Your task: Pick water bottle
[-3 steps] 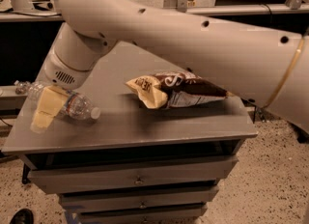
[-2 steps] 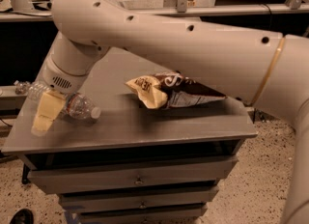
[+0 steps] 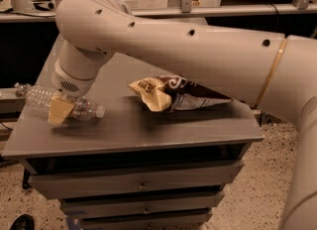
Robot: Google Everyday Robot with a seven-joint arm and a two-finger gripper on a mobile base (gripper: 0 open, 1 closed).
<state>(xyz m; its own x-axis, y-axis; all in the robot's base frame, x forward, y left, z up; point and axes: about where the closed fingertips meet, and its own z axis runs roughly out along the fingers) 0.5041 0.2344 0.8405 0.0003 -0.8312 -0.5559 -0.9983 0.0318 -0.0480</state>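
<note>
The water bottle [image 3: 84, 108] is clear ribbed plastic and lies on its side at the left end of the grey cabinet top [image 3: 148, 130], white cap pointing right. Its left end sticks out past the arm near the table's left edge. My gripper [image 3: 60, 110] is down at the bottle's middle, with a cream-coloured part of it in front of the bottle body. The thick white arm [image 3: 198, 50] reaches in from the right and hides what lies behind the bottle.
A brown and cream chip bag [image 3: 173, 94] lies in the middle of the top, partly under the arm. The cabinet has drawers [image 3: 141, 187] below. A counter [image 3: 198, 11] runs along the back. The speckled floor [image 3: 252, 184] shows at the right.
My gripper has shifted a little to the right along the bottle, towards its cap. The arm's elbow has moved slightly lower. The bottle and chip bag lie where they were.
</note>
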